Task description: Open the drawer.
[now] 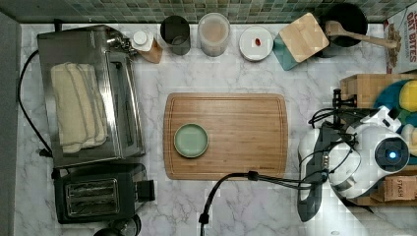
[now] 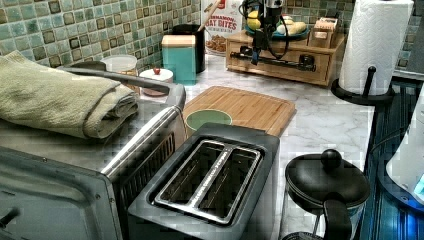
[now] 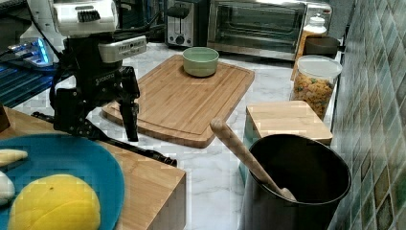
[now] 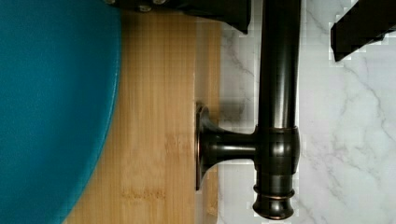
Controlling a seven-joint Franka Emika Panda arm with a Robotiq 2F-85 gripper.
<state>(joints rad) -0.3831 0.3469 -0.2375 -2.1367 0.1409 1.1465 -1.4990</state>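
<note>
The jaws stand open astride the black bar handle of the drawer, near its end bracket. A blue plate sits on the box above; open marble worktop separates drawer from cutting board

The drawer front is basically out of sight in the wrist view, you just get its top edge, and its handle bar runs off the frame past the gripper, whose two fingers are cropped to dark corners. In the top view the arm covers most of the drawer box and the cereal box at the top view's right edge is cut off. In the right view the blue plate and the yellow fruit get chopped by the frame.
</note>
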